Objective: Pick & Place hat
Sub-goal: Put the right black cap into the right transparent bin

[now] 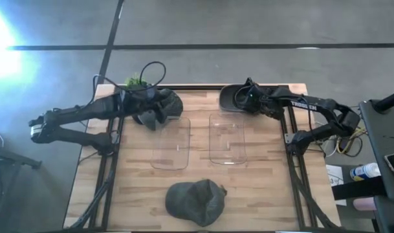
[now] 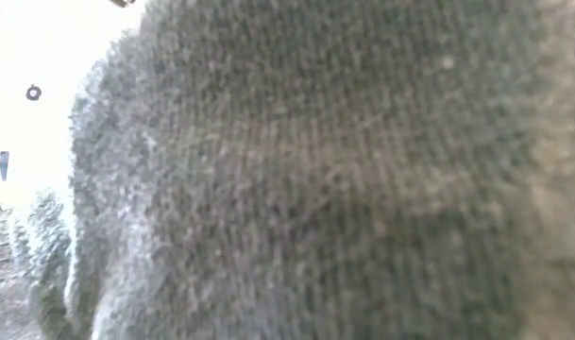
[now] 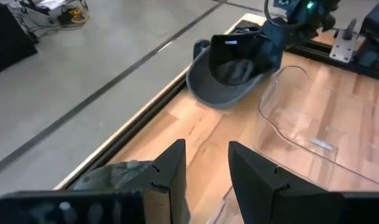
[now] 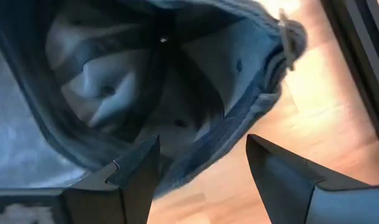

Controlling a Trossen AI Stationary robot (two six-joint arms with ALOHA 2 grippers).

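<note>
Three hats lie on the wooden table. A dark blue cap (image 1: 232, 98) rests upside down at the far right, its hollow showing in the right wrist view (image 4: 145, 81). My right gripper (image 4: 198, 171) is open, with its fingers on either side of the cap's rim. A dark mottled hat (image 1: 165, 109) sits at the far left, and my open left gripper (image 3: 208, 168) hovers beside it (image 3: 114, 177). A grey-green cap (image 1: 195, 202) rests at the near edge and fills the low view (image 2: 315, 179). My right gripper comes at the blue cap's rim (image 4: 195, 146) slanting from above, its open fingers astride that edge. I cannot tell whether a finger touches it. The cap rests on the table. My left gripper touches nothing that shows.
Two clear plastic trays (image 1: 171, 144) (image 1: 227, 139) lie side by side in the table's middle, between the hats. A green plant (image 1: 135, 82) stands at the far left corner. Black rails (image 1: 292, 162) run along both table sides.
</note>
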